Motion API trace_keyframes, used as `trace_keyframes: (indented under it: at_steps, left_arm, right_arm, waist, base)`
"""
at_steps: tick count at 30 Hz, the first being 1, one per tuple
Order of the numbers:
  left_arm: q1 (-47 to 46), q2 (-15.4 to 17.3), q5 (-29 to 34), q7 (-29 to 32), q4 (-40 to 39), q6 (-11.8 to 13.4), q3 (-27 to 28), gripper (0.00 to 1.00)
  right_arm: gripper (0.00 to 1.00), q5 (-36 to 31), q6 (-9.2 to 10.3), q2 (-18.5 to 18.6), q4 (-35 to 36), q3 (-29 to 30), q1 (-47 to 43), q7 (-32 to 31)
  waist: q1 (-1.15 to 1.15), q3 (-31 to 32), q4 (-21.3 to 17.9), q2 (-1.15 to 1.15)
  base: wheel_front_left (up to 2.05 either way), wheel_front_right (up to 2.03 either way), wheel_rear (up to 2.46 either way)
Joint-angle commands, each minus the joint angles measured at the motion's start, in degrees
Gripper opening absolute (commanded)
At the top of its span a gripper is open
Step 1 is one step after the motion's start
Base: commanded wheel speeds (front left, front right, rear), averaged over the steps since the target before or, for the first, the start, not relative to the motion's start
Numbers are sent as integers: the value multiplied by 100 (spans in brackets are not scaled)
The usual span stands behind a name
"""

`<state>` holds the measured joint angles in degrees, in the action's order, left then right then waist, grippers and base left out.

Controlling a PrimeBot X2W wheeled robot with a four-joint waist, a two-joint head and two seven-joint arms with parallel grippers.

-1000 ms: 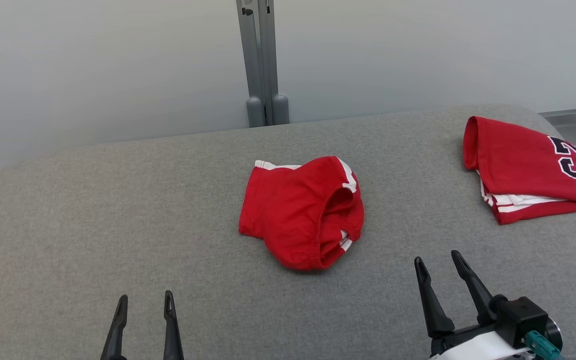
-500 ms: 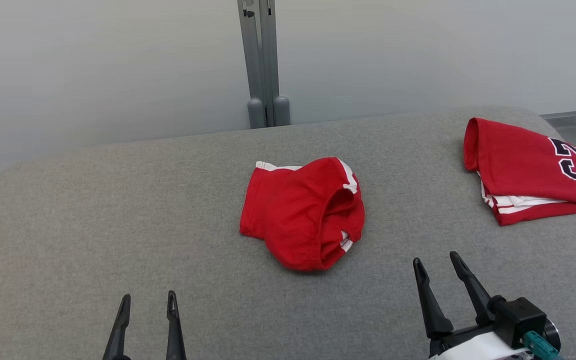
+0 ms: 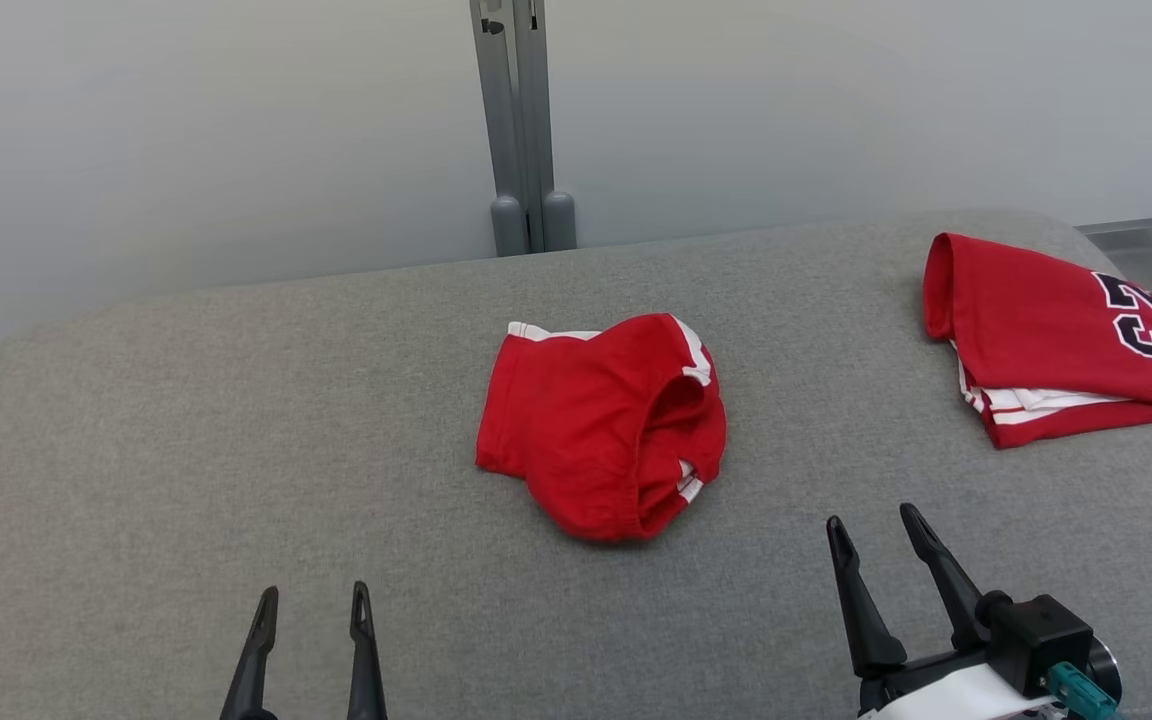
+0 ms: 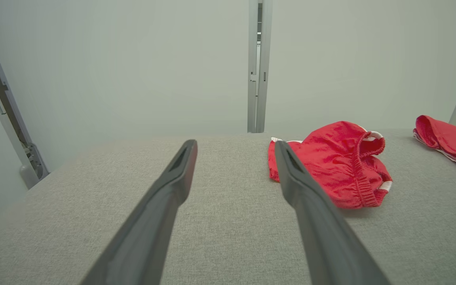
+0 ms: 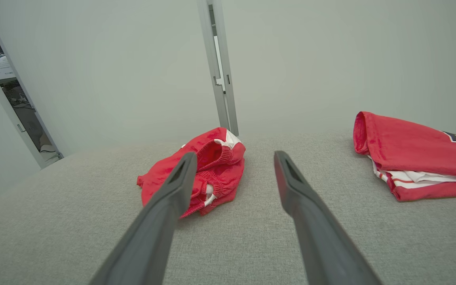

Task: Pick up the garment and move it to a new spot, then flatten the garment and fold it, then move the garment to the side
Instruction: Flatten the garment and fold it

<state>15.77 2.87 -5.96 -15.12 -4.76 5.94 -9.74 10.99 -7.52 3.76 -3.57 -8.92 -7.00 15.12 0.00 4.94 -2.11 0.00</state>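
Garment (image 3: 576, 425) crumpled; elastic opening faces robot's right.

garment (image 3: 604, 425): red shorts, white side trim, elastic waistband
state: crumpled in a low heap, not flattened, not folded
pose: waistband opening gaping on the right side, white-trimmed hem at the far left corner
place vs left gripper (image 3: 314, 590): ahead and off to the right, well apart, untouched
place vs right gripper (image 3: 871, 516): ahead and to the left, near, not touching; partly hidden behind one finger in right wrist view
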Motion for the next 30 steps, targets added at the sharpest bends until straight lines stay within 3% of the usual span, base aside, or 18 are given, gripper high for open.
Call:
trace_keyframes:
  at_steps: [1,10,17,30]
  left_arm:
    - [-140,6,-1,-1,-1,-50,-34,100]
    - [-601,7,-4,0,385,-701,-633,100]
    - [-1475,12,34,0,1195,-1192,-1628,100]
    - [-3684,16,-339,0,2988,-1343,-3150,100]
  right_arm:
    - [100,43,8,7,13,-5,41,3]
    - [100,58,8,60,58,-41,176,3]
    - [100,69,8,103,112,-48,449,3]
    - [100,92,8,0,196,85,1125,3]
  waist:
    - [0,-50,-16,0]
    - [0,-415,-185,0]
    - [0,-1003,-452,0]
    - [0,-2070,-908,0]
  base:
    - [0,0,0]
    - [0,0,0]
    - [0,0,0]
    - [0,0,0]
